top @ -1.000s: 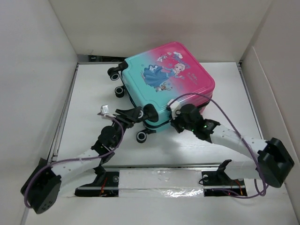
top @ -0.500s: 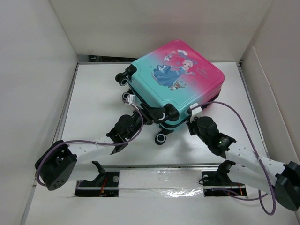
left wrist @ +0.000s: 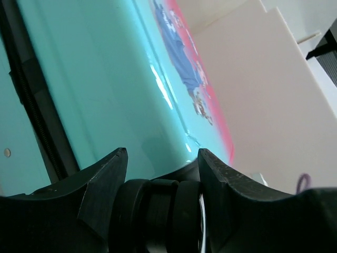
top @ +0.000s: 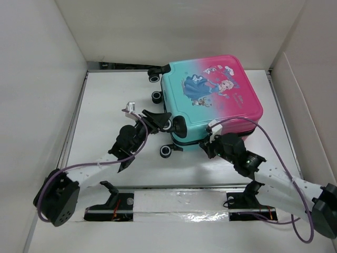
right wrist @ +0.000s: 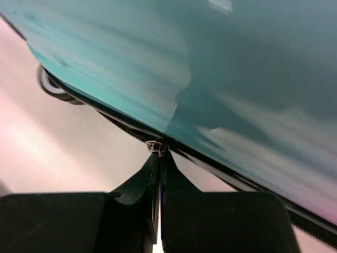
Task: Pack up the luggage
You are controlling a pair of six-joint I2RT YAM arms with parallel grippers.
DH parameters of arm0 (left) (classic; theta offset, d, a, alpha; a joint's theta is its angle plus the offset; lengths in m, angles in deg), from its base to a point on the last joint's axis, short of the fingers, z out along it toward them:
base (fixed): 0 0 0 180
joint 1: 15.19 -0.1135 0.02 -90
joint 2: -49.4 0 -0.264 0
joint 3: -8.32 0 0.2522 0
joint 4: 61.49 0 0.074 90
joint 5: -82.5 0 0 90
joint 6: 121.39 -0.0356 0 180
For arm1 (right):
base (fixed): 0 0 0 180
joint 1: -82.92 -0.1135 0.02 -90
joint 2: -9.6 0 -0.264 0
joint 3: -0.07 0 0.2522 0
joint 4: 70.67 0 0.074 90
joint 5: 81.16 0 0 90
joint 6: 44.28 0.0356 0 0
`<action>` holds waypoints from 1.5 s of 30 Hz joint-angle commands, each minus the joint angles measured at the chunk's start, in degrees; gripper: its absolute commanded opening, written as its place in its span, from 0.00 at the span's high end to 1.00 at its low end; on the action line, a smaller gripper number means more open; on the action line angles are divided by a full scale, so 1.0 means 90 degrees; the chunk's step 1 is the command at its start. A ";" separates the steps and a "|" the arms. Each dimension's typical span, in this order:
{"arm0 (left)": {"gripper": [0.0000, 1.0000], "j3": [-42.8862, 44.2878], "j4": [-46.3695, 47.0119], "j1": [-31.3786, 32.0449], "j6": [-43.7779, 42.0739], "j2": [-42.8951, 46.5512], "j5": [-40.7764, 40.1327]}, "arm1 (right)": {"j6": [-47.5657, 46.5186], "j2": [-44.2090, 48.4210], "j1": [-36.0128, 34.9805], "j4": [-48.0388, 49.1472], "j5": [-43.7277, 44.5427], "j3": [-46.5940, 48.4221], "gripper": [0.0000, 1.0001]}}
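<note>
The small hard-shell child's suitcase, teal fading to pink (top: 210, 105), lies flat and closed on the white table (top: 105, 105), towards the far right of the surface. Its printed cartoon princess in a blue dress (top: 202, 87) faces up and its black wheels point to the left. The left gripper (left wrist: 162, 166) reaches in from the left to the case's near-left corner. Its two dark fingers (left wrist: 105, 179) sit on either side of a black caster wheel (left wrist: 158, 216) and appear clamped against it, with the glossy teal shell rising just behind. Another black wheel (top: 166, 152) stands just nearer than the held one, and two more (top: 154, 78) sit at the far-left corner. The right gripper (right wrist: 158, 161) is at the near side of the case, tucked against the dark zipper seam (right wrist: 121, 126) that runs between the two shell halves. Its fingers are pressed together with no gap, and the small metal zipper pull (right wrist: 156, 147) is pinched at their tips. Purple cables loop along both white arms.
</note>
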 commanded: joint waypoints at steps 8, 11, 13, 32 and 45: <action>1.00 -0.0130 -0.1003 -0.0791 -0.0716 0.1540 -0.0059 | 0.0883 0.1545 0.1187 0.0036 -0.0196 -0.0454 1.00; 1.00 -0.0218 -0.1042 -0.0948 -0.0667 0.1501 0.0048 | 0.1274 0.2864 0.1431 -0.0784 0.0306 -0.0835 1.00; 1.00 -0.0267 -0.1033 -0.1036 -0.0608 0.1491 0.0088 | 0.1372 0.3653 0.1695 -0.1468 0.0482 -0.0895 1.00; 0.27 -0.0764 -0.1727 0.0028 -0.1683 0.1696 0.1933 | 0.0035 -0.0814 0.0670 0.1654 -0.1235 0.0433 1.00; 0.22 -0.1283 -0.1346 0.0028 -0.1057 0.2302 0.1436 | 0.0006 -0.1937 0.0670 0.2426 -0.1733 0.0844 1.00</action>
